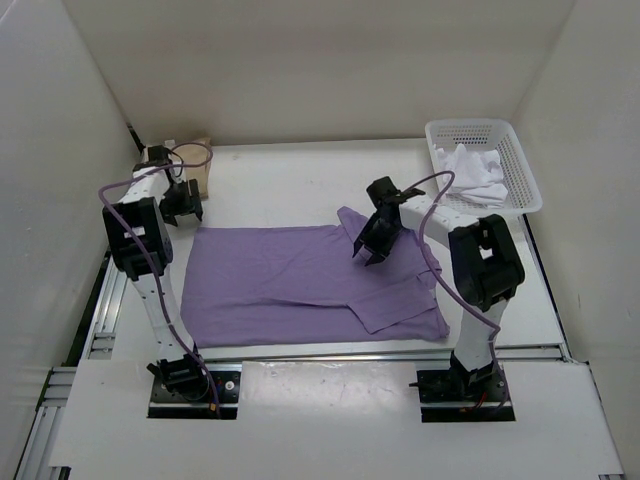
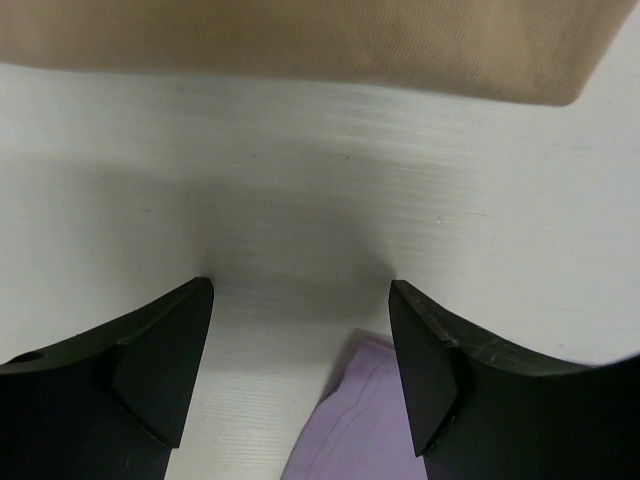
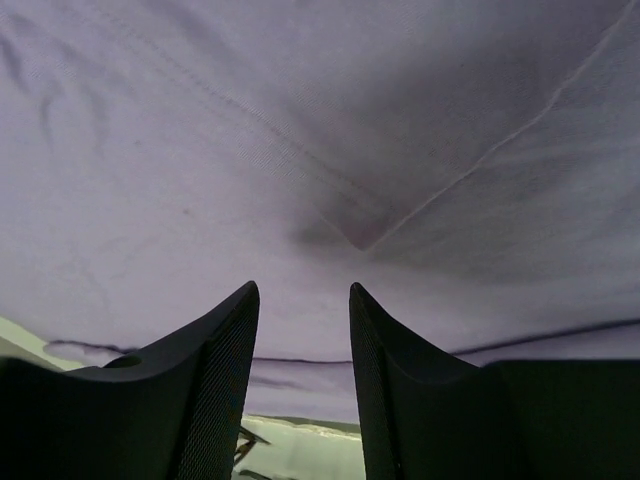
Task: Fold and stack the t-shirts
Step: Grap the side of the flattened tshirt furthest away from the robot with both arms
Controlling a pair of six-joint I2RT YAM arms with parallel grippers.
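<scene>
The lavender t-shirt (image 1: 290, 280) lies spread flat in the middle of the table, one sleeve pointing to the back. My left gripper (image 1: 183, 206) is open just above its back left corner. In the left wrist view that corner (image 2: 355, 420) shows between the open fingers of the left gripper (image 2: 300, 300). The tan t-shirt (image 1: 197, 168) lies folded at the back left, just beyond the left gripper, and also shows in the left wrist view (image 2: 300, 40). My right gripper (image 1: 373, 243) hovers open and empty over the lavender cloth (image 3: 300, 130) near the right sleeve. The white t-shirt (image 1: 472, 172) lies crumpled in the basket.
The white perforated basket (image 1: 525, 170) stands at the back right corner. White walls enclose the table on three sides. Bare table surface (image 1: 290, 180) lies behind the lavender shirt.
</scene>
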